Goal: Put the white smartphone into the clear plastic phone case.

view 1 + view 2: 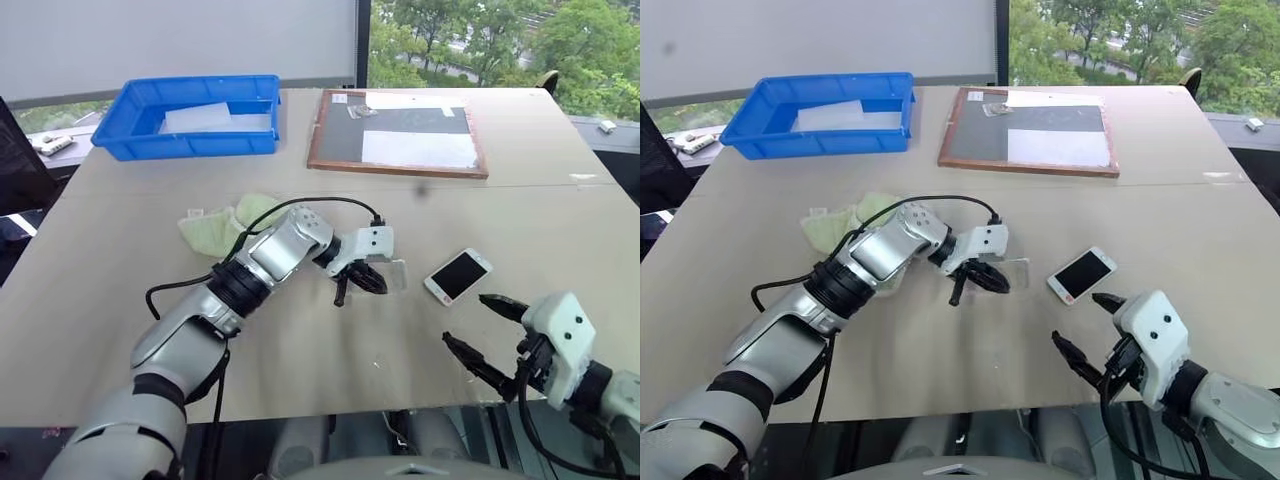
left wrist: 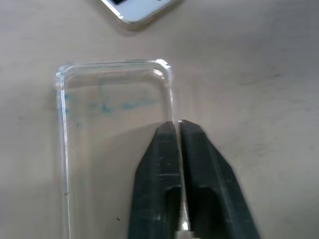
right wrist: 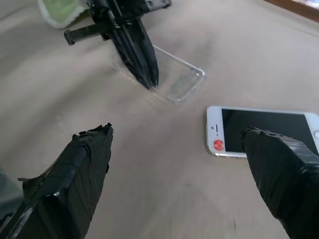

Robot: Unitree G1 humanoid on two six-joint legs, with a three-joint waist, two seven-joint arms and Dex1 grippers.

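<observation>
The right gripper (image 3: 179, 164) stood wide open above the table (image 3: 164, 199). The white smartphone (image 3: 261, 132) lay screen-up beside the clear plastic phone case (image 3: 182, 79), whose edge the left gripper (image 3: 144, 69) pinched.

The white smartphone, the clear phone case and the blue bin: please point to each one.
white smartphone (image 1: 458, 275), left eye view, middle of its dark screen.
clear phone case (image 2: 112, 124), left wrist view, its flat back.
blue bin (image 1: 190, 143), left eye view, its front wall.
</observation>
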